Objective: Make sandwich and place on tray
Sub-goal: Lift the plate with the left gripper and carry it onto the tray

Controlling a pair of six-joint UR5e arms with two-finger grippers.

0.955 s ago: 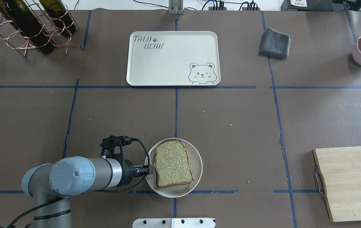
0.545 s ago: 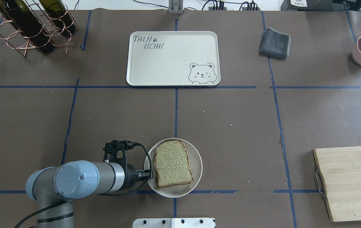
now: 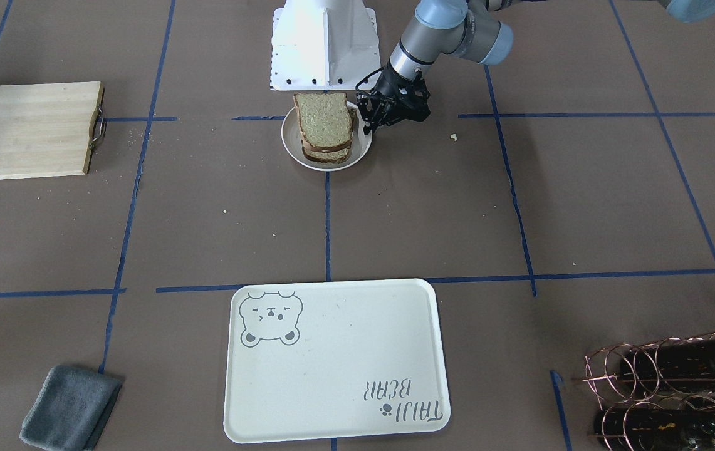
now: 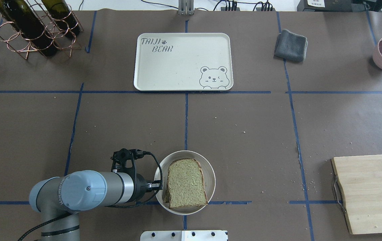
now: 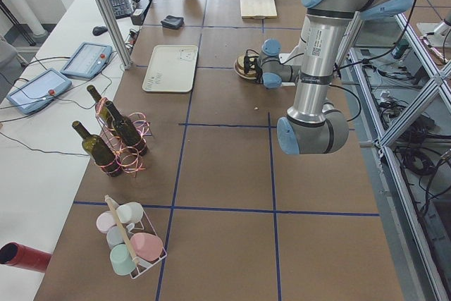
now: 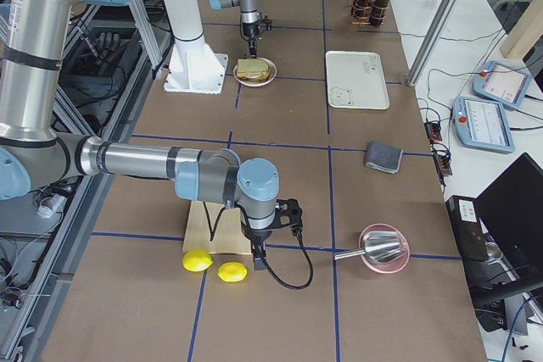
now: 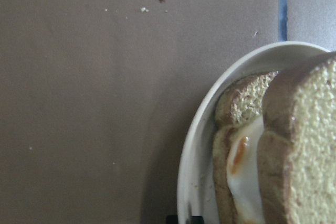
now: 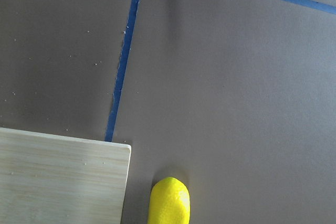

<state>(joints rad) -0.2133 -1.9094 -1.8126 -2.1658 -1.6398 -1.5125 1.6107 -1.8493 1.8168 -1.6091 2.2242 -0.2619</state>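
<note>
The left hand meets the rim of the plate; it is nearly shut. Just beyond it sits the sandwich: light, soft, its egg slippery, so slices may slide. Gripping the stiff plate rim looks safest.

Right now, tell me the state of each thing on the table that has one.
sandwich: assembled, egg inside, lying on the plate.
plate: carrying the sandwich, gripped at its rim.
left gripper: shut on the plate's rim.
right gripper: over the table by the lemons; open or shut cannot be told.
tray: nothing on it yet.
cloth: folded.
wine bottles: leaning in the copper rack.
</note>
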